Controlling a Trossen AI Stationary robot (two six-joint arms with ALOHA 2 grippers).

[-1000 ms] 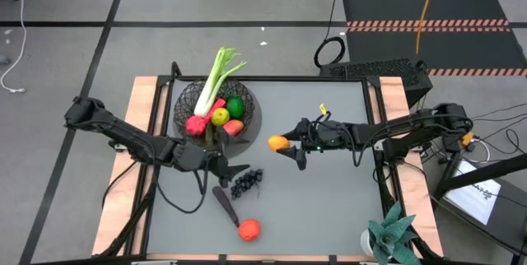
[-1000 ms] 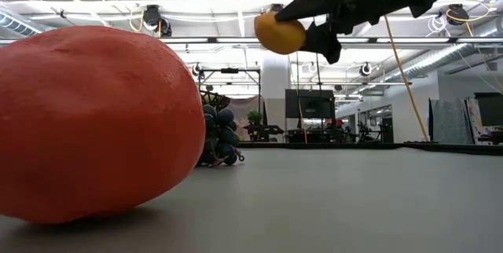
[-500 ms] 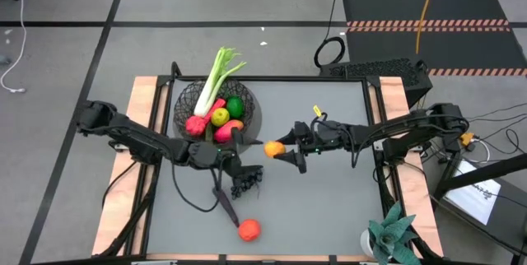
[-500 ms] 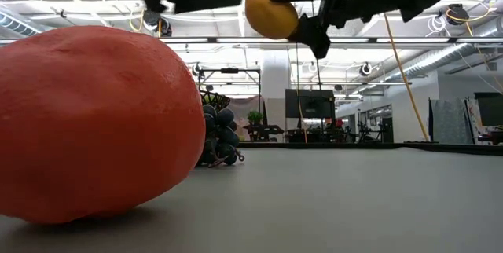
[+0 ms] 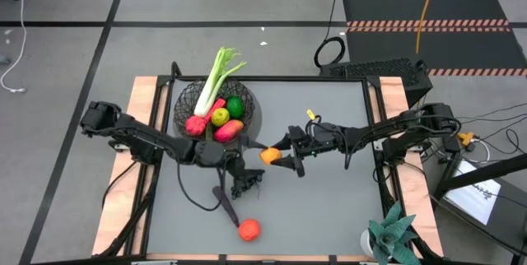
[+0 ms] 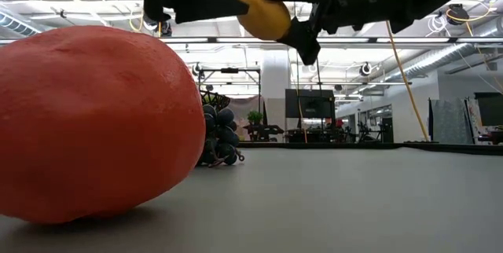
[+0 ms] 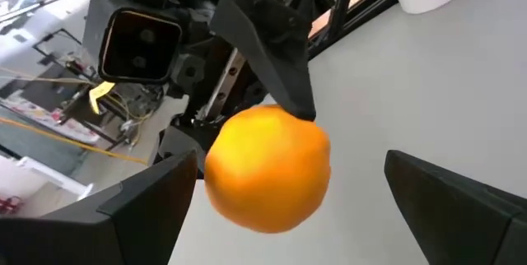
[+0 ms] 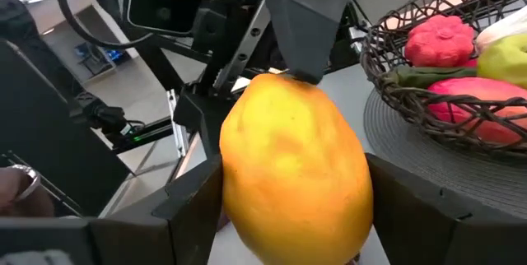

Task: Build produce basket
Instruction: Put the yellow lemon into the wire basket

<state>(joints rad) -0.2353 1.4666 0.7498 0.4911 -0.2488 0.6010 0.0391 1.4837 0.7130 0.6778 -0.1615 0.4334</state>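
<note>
Near the centre of the high view, the right gripper holds an orange pinched between its two fingers, lifted above the grey table. The left gripper sits just beside it with its fingers spread wide and gripping nothing, apparently ready to receive the fruit. The basket — black wire mesh, already carrying a leek, a lime, an apple and pink-red fruits — stands in the upper left of the table.

The orange looks like a light, rigid toy with a smooth, rounded skin that could slip; a hold across its widest part seems safest.

The left wrist view shows the orange lying between that arm's parted fingers — the overhead cannot confirm this. The low view alone shows clear air beneath the fruit.
</note>
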